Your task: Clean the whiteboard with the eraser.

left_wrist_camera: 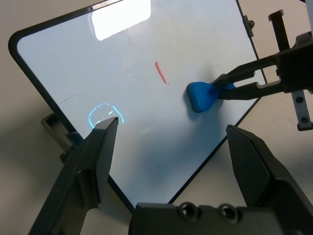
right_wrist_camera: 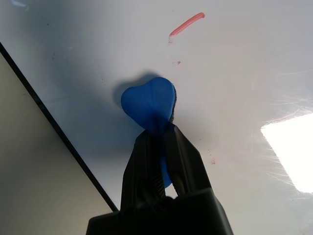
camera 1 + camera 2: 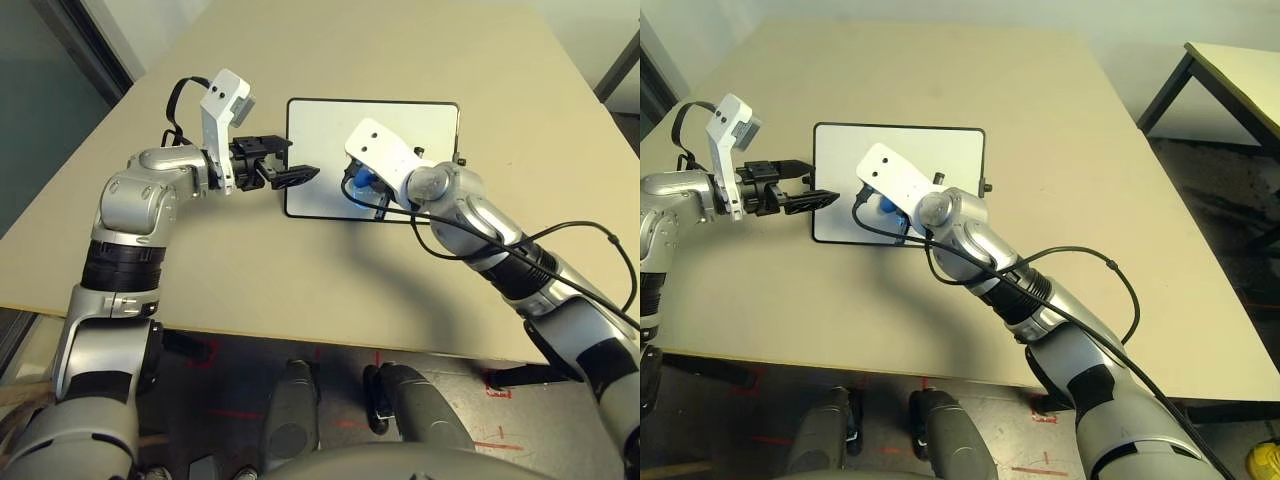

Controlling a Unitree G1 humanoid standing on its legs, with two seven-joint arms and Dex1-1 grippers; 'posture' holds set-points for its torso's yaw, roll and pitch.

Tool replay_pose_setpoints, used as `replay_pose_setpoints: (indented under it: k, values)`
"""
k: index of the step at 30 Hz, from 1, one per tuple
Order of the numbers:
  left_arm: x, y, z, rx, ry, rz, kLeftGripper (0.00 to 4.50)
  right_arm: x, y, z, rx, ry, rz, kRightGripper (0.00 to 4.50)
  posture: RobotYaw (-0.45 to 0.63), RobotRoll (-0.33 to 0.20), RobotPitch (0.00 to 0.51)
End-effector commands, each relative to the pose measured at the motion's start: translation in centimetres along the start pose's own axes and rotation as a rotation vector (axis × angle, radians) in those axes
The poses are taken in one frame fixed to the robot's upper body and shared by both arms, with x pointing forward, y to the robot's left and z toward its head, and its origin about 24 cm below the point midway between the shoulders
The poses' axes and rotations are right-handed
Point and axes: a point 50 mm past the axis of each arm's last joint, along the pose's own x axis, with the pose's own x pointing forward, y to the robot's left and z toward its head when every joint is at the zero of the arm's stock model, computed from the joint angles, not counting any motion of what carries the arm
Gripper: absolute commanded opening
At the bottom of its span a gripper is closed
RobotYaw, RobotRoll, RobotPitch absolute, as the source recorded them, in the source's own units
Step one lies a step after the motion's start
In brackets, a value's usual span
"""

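The flat rectangular whiteboard, white with a thin black frame and rounded corners, lay on the beige table, roughly in the middle between the two silver arms. The right gripper was down over the board's near part, its two black fingers pinched tight on the small bright blue eraser, a chunky heart-shaped block. The eraser's rounded end sat on the white surface, throwing a soft shadow just beside it. A short red marker stroke showed on the board a little way off from the eraser, apart from it and not touched. A few faint reddish specks dotted the surface between stroke and eraser.

Over on the other side, the left gripper hung at the board's left short edge, its two black fingers spread wide with nothing between them. Through that gap the left wrist view looked across the board at the right fingers and the blue block. A small black knob stuck out from the board's right short side. A black cable looped off the right forearm above the table.
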Motion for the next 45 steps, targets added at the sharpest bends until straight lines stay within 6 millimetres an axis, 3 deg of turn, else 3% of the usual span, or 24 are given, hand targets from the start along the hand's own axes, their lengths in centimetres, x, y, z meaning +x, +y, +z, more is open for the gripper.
replay_pose_setpoints:
  k: [1,4,9,20,26,29,38,41,45]
  values:
    - [0.3,-0.1,0.0,0.001,0.005,-0.016,4.5,0.4,-1.4,-1.6,0.073,0.086,-0.023,0.1,-0.03,0.0,0.152]
    - [0.4,-0.2,0.0,0.0,0.004,-0.019,4.5,-0.4,-3.2,-0.1,0.086,0.036,-0.071,0.1,-0.04,0.0,0.149]
    - [0.5,-0.3,-0.1,-0.002,0.0,-0.021,4.5,-1.1,-4.1,2.0,0.08,-0.032,-0.092,0.1,-0.04,0.0,0.145]
    - [0.4,-0.4,-0.1,-0.004,-0.004,-0.018,4.5,-0.1,0.4,1.3,0.011,-0.008,0.037,0.08,-0.03,0.0,0.145]
    - [0.5,-0.4,-0.1,-0.004,-0.006,-0.017,4.5,-0.3,1.4,1.7,-0.029,-0.014,0.071,0.08,-0.03,0.0,0.143]
    - [0.6,-0.4,-0.1,-0.005,-0.008,-0.017,4.5,-0.3,0.7,2.2,-0.032,-0.022,0.054,0.08,-0.03,0.0,0.142]
    - [0.8,-0.5,-0.2,-0.009,-0.01,-0.023,4.5,-0.6,-4.0,4.5,-0.003,-0.083,-0.084,0.08,-0.03,0.0,0.14]
    - [0.8,-0.6,-0.2,-0.01,-0.01,-0.023,4.5,-0.5,-4.1,4.6,-0.003,-0.09,-0.087,0.08,-0.03,0.0,0.14]
    - [0.7,-0.6,-0.2,-0.011,-0.011,-0.023,4.5,0.1,-2.6,3.9,-0.017,-0.074,-0.04,0.08,-0.02,0.0,0.14]
